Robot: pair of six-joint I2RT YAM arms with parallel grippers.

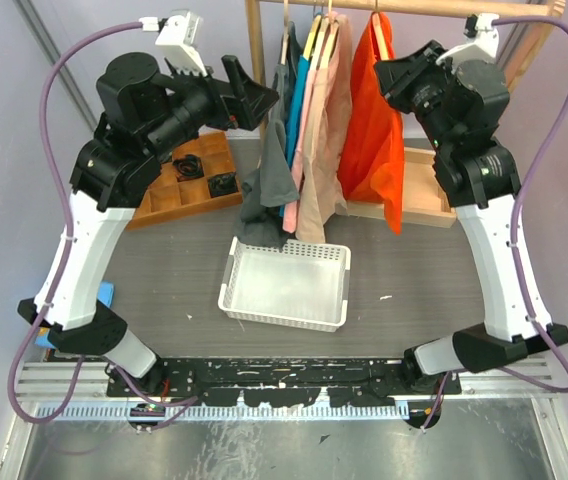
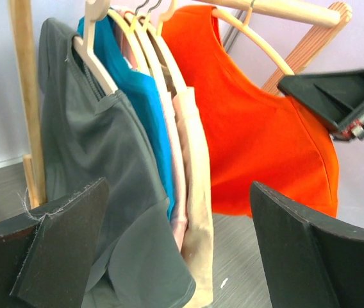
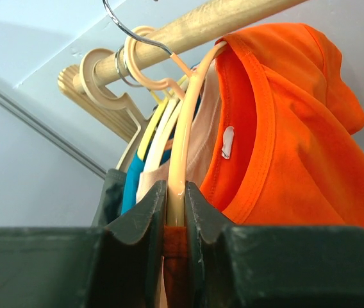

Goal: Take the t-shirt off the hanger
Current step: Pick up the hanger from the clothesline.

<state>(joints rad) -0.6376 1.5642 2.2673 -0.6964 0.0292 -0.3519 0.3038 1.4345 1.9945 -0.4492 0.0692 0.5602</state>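
Stage: hanger (image 3: 182, 128) held, t-shirt (image 3: 297, 128) not yet off, both hung below rail (image 3: 233, 16). Right tool (image 3: 175, 192) clamped on hanger. Left tool (image 2: 179, 192) apart, empty, lower beneath rail. Next, probably: cloth gripped, pulled clear.

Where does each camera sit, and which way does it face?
Top external: above, behind the robot, looking down at the white plastic basket; both arms show.
Left wrist: faces hanging shirts; open jaws frame the bottom.
Right wrist: looks up at the wooden rail; its jaws clamp a cream plastic hanger.
Shared: all see the orange t-shirt.
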